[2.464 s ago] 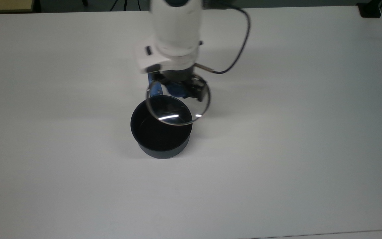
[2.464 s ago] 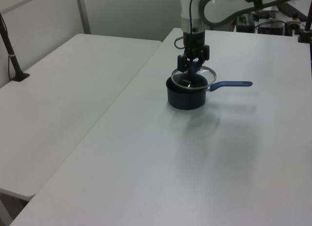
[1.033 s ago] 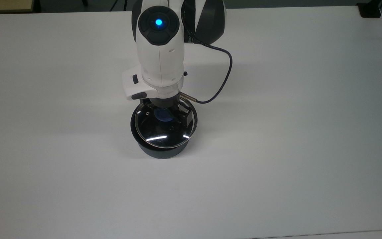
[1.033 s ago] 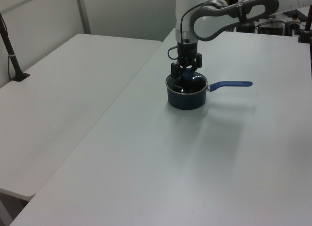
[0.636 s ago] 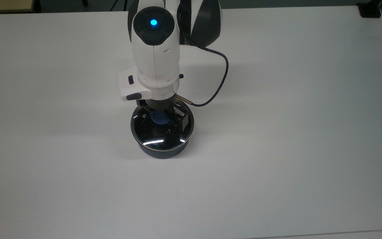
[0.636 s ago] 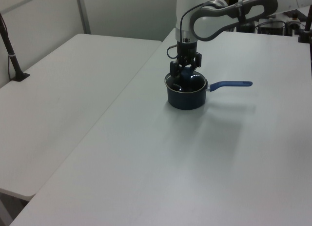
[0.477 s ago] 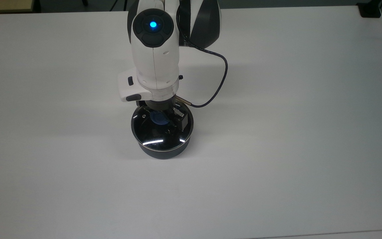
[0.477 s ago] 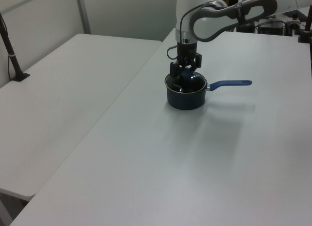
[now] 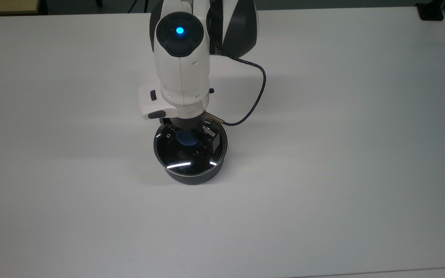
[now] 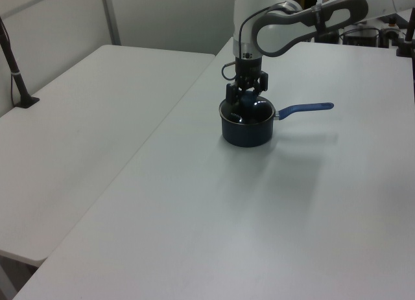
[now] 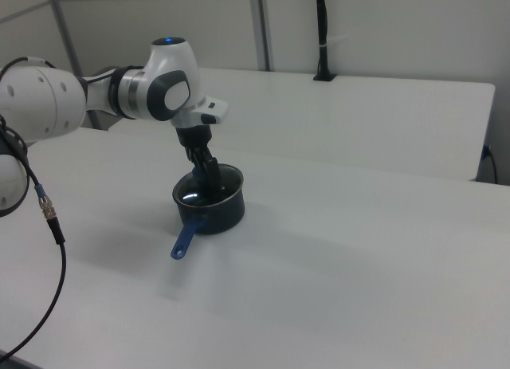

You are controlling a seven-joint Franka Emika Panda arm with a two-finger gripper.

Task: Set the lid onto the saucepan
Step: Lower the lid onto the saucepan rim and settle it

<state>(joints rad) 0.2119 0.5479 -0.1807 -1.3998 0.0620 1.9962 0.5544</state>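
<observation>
A white counter (image 9: 323, 154) carries a small black saucepan (image 9: 190, 175) with a blue handle (image 10: 305, 107). The glass lid (image 9: 182, 160) sits level on the saucepan's rim. The gripper (image 9: 191, 139) points straight down, clamped on the lid's blue knob (image 9: 185, 138).

Top view steeply downward, left and right views oblique, saucepan (image 9: 190, 175) shared.

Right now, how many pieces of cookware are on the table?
2: a black saucepan near the table's middle, blue handle pointing to the left view's right, and a glass lid sitting on its rim beneath the end effector.
</observation>
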